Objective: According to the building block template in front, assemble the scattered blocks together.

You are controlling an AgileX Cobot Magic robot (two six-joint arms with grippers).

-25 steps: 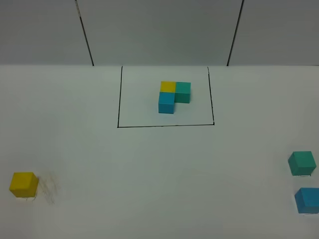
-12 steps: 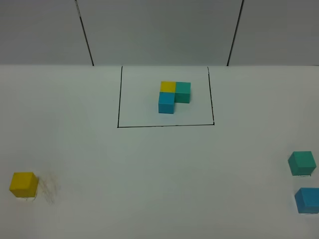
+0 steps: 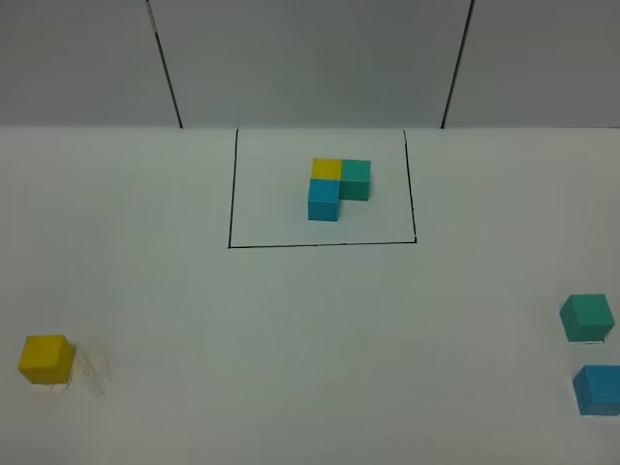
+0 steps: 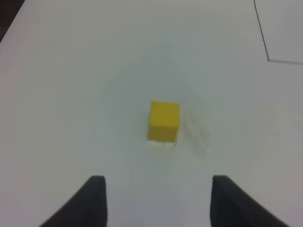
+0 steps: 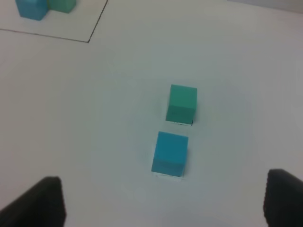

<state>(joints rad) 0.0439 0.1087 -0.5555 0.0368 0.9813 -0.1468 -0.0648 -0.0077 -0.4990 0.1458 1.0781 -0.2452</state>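
Status: assembly not started. None of the three scattered blocks is joined to another, and neither arm shows in the high view.

Reference: the building block template (image 3: 339, 189) sits at 12 o'clock on the table (image 3: 291, 320), inside the black frame (image 3: 231, 194). It has a yellow cube at the corner, a teal-green cube touching it at its 3 o'clock and a sky-blue cube touching it at its 6 o'clock.

Loose pieces, high view:
- yellow block (image 3: 46, 357): alone at about 8 o'clock, well apart from the rest.
- teal-green block (image 3: 586, 318): about 4 o'clock, near the table edge.
- sky-blue block (image 3: 596, 389): just beside the teal-green one, at its 6 o'clock, with a small gap between them and not touching.

Grippers:
- left gripper (image 4: 158, 198): fingers spread, nothing between them. The yellow block (image 4: 164, 121) lies ahead of the tips, not yet inside the gap.
- right gripper (image 5: 165, 198): fingers spread wide and empty. The sky-blue block (image 5: 170, 152) and teal-green block (image 5: 182, 103) lie ahead of it.

What you have left, as I judge it: all of it. That means three picks, three placements in a shared spot, then seating teal-green and sky-blue against yellow in the L. The right-hand pair already matches the template's colours but not its layout.
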